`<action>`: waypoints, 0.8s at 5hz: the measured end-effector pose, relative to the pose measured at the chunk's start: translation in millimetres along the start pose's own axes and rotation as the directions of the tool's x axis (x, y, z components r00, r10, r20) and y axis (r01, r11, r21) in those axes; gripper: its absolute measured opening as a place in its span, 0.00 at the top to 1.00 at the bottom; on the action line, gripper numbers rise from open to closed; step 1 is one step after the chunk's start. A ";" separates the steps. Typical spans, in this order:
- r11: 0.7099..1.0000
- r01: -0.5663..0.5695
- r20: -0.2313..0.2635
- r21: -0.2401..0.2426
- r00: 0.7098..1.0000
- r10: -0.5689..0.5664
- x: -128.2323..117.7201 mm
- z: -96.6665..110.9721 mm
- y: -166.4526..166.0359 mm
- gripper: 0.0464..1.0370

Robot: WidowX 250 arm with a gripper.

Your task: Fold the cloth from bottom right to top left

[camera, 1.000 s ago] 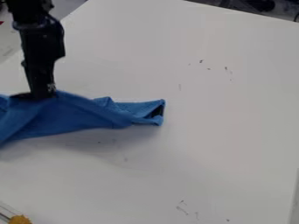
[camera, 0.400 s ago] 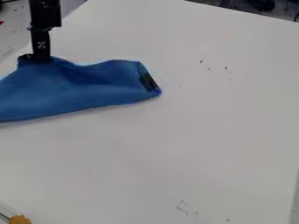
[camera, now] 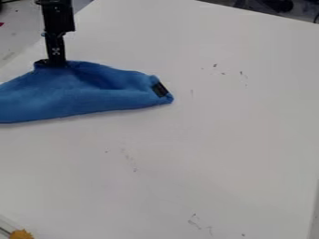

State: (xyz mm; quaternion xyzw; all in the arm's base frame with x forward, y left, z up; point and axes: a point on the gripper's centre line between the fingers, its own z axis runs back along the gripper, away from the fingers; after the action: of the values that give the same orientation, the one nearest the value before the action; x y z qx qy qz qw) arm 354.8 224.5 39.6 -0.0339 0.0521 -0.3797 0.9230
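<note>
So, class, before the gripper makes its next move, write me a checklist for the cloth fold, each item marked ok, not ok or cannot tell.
1. Gripper at the cloth's upper edge: ok.
2. Firm grip on the cloth: cannot tell; the contact spot is hidden.
3. Cloth smooth: not ok; it is rumpled just right of the gripper.
4. Cloth's corners matched: cannot tell; its left end runs past the picture's edge.
5. Orange thing apart from the cloth: ok; it is at the lower left corner.

Blue cloth shifted upward, black arm shifted right
</note>
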 end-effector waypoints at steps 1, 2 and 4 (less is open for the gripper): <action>0.999 0.006 0.027 0.039 1.000 -0.007 6.7 -5.4 4.1 0.77; 0.995 0.009 0.059 0.098 0.998 -0.015 12.1 -7.1 13.0 0.49; 0.975 0.031 0.098 0.219 0.994 -0.054 19.3 -8.7 35.0 0.03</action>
State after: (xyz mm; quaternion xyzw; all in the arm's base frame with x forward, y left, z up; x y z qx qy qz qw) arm 391.8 235.5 26.1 0.0461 -0.0384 -0.4005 0.9143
